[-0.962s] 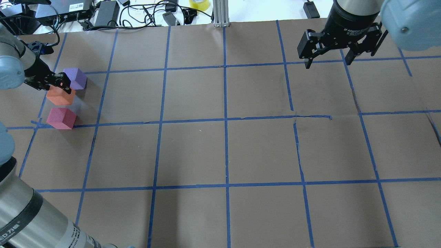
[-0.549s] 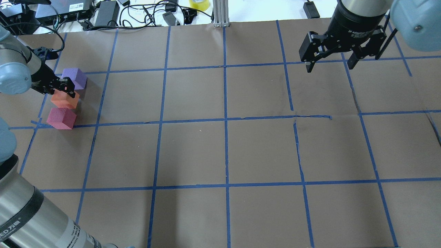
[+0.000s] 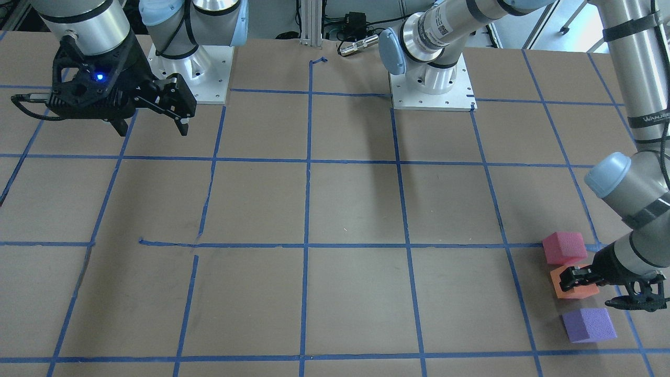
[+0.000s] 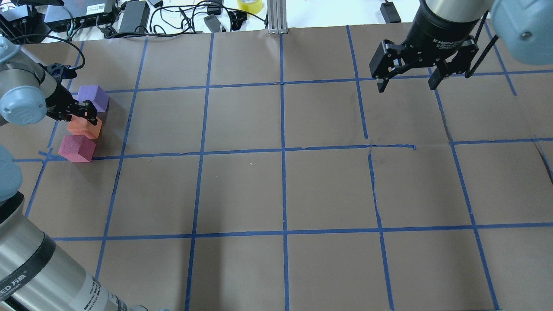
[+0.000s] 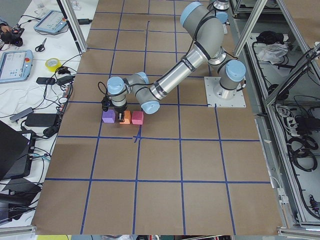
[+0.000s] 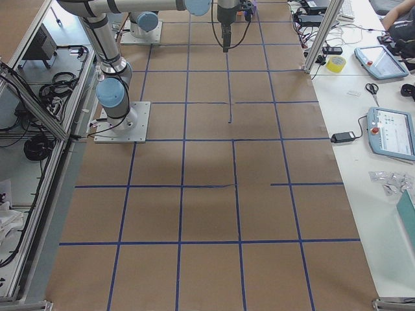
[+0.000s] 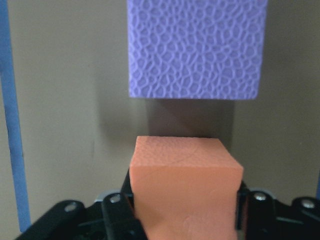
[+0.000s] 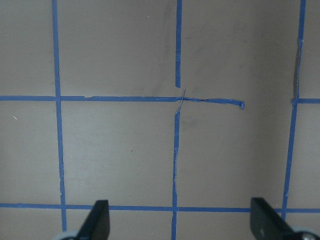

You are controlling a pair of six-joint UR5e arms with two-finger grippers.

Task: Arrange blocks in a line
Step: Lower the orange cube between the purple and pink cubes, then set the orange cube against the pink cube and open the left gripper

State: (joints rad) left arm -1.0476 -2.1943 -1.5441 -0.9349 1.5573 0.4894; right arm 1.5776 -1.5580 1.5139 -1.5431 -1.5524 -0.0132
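Note:
Three foam blocks lie at the table's far left in the overhead view. The purple block is farthest and the pinkish-red block is nearest. My left gripper is shut on the orange block and holds it low between the other two. The left wrist view shows the orange block between the fingers, with the purple block just ahead across a small gap. In the front view the row runs pinkish-red, orange, purple. My right gripper is open and empty, high at the far right.
The brown table carries a grid of blue tape. Cables, power bricks and a yellow tape roll lie beyond the far edge. A metal post stands at the far middle. The arm bases are bolted at the robot's side.
My left gripper has come down with the orange block into the gap between the purple and pinkish-red blocks. My right gripper has drifted slightly.

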